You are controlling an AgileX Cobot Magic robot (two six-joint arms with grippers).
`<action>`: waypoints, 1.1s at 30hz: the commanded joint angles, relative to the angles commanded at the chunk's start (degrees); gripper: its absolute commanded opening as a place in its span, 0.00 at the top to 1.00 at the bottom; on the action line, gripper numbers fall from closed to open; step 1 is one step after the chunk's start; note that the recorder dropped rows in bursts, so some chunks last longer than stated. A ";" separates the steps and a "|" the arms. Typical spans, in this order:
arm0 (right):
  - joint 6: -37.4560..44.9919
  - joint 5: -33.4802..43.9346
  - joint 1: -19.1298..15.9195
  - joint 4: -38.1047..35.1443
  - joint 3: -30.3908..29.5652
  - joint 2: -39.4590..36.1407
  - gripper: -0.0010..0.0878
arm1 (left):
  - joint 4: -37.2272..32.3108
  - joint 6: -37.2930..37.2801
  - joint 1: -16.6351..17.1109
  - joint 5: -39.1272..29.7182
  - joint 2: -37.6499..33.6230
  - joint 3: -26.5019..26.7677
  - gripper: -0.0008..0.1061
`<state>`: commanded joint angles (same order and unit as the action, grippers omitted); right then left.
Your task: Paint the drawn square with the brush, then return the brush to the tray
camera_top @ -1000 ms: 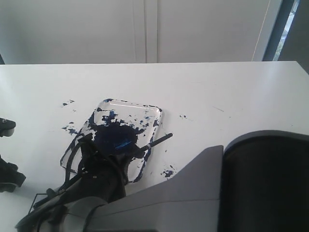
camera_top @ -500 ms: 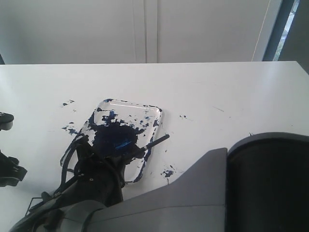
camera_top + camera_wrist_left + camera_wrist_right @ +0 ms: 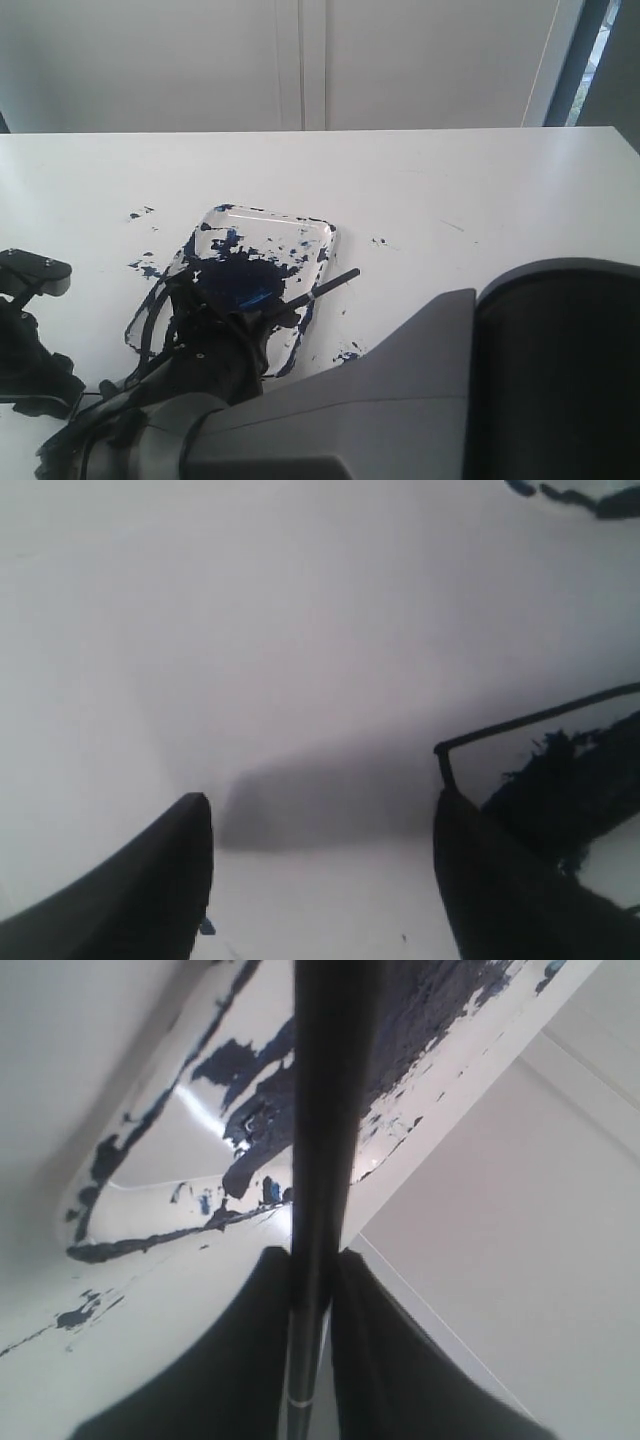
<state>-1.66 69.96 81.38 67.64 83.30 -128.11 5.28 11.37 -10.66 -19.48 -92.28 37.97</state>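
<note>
**Item 1. Right gripper** (image 3: 312, 1265), also seen from outside (image 3: 240, 320). Closed on the brush (image 3: 322, 1110). Both dark fingers (image 3: 250, 1360) press the black shaft from either side. The gripper hangs low over the near part of the tray.

**Item 2. The brush** (image 3: 335, 283). Held in the right gripper, tilted. Its free end runs out from the gripper across the tray's side rim and ends above the counter. The other end is hidden by the gripper.

**Item 3. The tray** (image 3: 300, 222). Clear, shallow, rounded corners. It lies on the counter directly under and beyond the right gripper. A large dark blue blot (image 3: 237, 283) sits just ahead of the fingers, with flecks farther out toward the rim.

**Item 4. Left gripper** (image 3: 320, 820), also seen from outside (image 3: 30, 340). Open, with nothing between the fingers, low over the counter beside the tray.

**Item 5. The drawn square** (image 3: 530, 720). A thin black outline on the counter, just beside one left finger and partly hidden behind it. Dark paint is daubed inside.

**Item 6. Counter** (image 3: 450, 190). White. Loose paint splatters (image 3: 143, 267) lie near the tray's rims.
</note>
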 joint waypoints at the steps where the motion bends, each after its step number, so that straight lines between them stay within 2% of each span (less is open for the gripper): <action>1: 0.00 0.00 0.00 -0.23 0.00 0.00 0.99 | 0.00 0.00 0.00 0.14 -0.53 0.00 0.39; 8: 0.53 0.00 0.62 -2.08 0.00 0.00 0.99 | -0.22 0.00 0.00 1.31 -2.13 0.00 0.39; 19: 1.66 0.00 4.25 -5.79 -0.10 0.50 0.99 | -0.63 0.00 0.00 1.88 -2.13 0.00 0.39; 24: 1.66 0.00 3.70 -6.31 -0.10 0.71 0.99 | -0.63 0.00 0.00 1.88 -2.13 0.00 0.39; 33: 1.66 0.00 0.10 -6.19 -0.10 0.71 0.99 | -1.24 -0.04 0.00 1.77 -2.13 0.00 0.39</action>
<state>0.00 69.96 81.48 61.45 83.20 -127.40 4.04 11.32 -10.66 -17.71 -94.41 37.97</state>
